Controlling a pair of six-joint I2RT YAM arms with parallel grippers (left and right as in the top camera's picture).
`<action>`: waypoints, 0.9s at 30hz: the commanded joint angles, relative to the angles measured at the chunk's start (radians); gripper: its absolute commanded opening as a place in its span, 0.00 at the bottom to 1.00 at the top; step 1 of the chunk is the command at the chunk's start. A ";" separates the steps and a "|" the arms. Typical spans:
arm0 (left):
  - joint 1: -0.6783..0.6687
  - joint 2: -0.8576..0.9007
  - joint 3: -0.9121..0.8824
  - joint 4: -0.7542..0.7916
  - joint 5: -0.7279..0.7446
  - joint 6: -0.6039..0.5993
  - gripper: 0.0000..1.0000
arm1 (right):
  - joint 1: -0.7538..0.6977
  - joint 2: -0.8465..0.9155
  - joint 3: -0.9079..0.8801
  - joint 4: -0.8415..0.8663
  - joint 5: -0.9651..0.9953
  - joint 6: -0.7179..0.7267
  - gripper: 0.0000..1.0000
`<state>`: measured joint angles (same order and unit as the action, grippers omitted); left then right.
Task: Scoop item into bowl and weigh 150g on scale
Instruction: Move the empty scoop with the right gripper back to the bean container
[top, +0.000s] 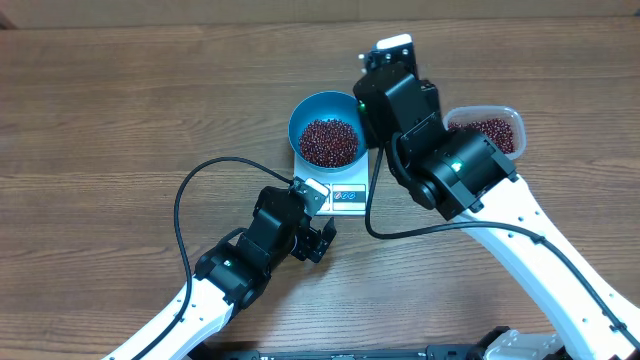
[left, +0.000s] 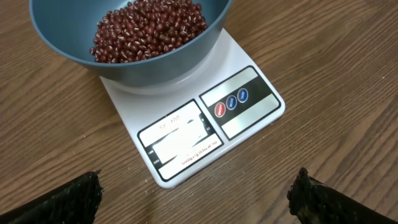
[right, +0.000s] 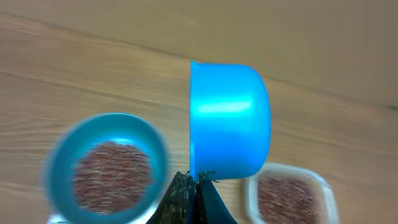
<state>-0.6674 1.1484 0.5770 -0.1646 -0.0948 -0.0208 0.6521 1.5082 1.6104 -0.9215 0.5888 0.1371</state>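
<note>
Right claw (right: 198, 186) clamped on the tipped scoop (right: 230, 118) near the bowl (top: 305, 108) on the scale (left: 180, 149), left claw (left: 198, 186) wide and empty: we should add beans (top: 329, 142) sparingly.

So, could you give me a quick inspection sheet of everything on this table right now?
Surface: wooden table, brown grain.
Job's things: blue bowl sits on the white scale and holds a heap of red-brown beans; display unreadable.
Clutter: clear tub with more beans, right of the bowl.
Grippers: left fingers open and empty, near the scale; right fingers shut on a blue scoop, which is tipped on its side.
Cables: black cable loops beside the left arm; second cable hangs by the right arm.
Surroundings: nothing seen.
</note>
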 joint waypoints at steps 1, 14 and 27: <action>0.000 0.002 -0.006 0.000 -0.013 -0.009 1.00 | -0.066 -0.006 0.021 -0.030 0.144 0.033 0.04; 0.000 0.002 -0.006 0.000 -0.013 -0.009 1.00 | -0.383 -0.004 0.019 -0.140 0.032 0.080 0.04; 0.000 0.002 -0.006 0.000 -0.013 -0.009 1.00 | -0.457 0.105 0.011 -0.164 -0.045 0.080 0.04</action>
<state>-0.6674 1.1484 0.5770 -0.1646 -0.0948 -0.0208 0.1986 1.5856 1.6104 -1.0843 0.5472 0.2092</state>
